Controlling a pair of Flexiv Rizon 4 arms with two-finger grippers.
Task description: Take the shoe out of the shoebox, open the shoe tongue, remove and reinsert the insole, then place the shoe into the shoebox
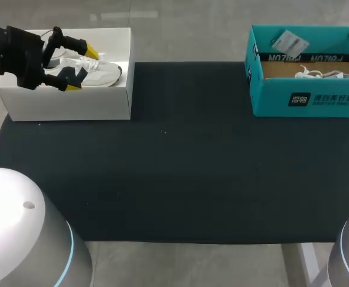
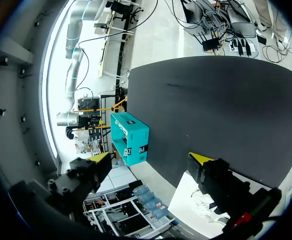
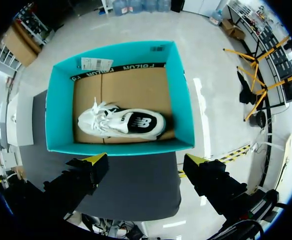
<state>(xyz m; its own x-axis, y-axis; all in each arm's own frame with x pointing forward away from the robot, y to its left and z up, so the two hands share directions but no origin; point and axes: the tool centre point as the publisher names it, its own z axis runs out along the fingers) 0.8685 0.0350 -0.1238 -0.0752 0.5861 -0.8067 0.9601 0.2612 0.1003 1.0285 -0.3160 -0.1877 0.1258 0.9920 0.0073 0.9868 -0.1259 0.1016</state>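
Apparently the job is about done: shoe [image 3: 120, 123] lies in far-left white box; right claw [image 3: 146, 160] and left claw [image 1: 81, 69] gape empty.

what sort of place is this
Probably a robot test lab, not a shop: the left gripper hangs over a white shoebox on a black mat, and a teal shoebox holds a white shoe.

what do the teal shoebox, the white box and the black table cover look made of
Teal open shoebox: likely cardboard, matte printed walls, bare brown board inside. White open box: probably cardboard, plain smooth walls, crisp edges. Black table cover: seems matte cloth or mat, no glare.
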